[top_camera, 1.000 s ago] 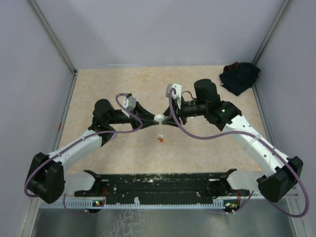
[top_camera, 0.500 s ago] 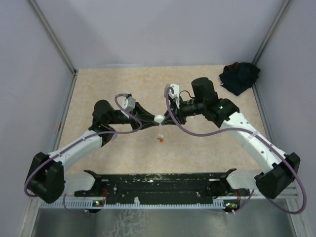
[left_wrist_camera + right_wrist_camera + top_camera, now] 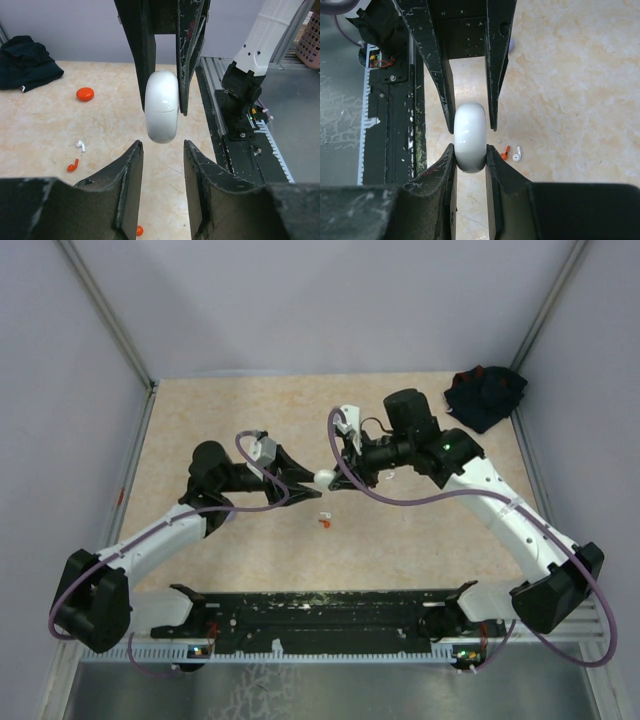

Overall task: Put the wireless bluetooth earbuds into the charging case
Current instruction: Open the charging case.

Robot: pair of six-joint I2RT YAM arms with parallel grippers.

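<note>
A round white charging case (image 3: 322, 477) hangs above the table between the two grippers. My right gripper (image 3: 470, 148) is shut on the case (image 3: 470, 136), which stands on edge and closed. My left gripper (image 3: 161, 146) is open; its fingertips reach the case's (image 3: 161, 106) near end without closing on it. A white earbud (image 3: 80, 145) and a red earbud (image 3: 73, 165) lie side by side on the table below. They also show in the right wrist view, the white earbud (image 3: 517, 155) and the red earbud (image 3: 505, 152), and in the top view (image 3: 323, 519).
An orange round case (image 3: 85, 93) lies farther out on the table. A small orange bit (image 3: 139, 230) lies close under my left gripper. A dark cloth (image 3: 485, 395) sits at the back right corner. The black rail (image 3: 320, 615) runs along the near edge.
My right arm has swung its wrist a little to the left and back. The white case stays at the same spot between the two grippers.
</note>
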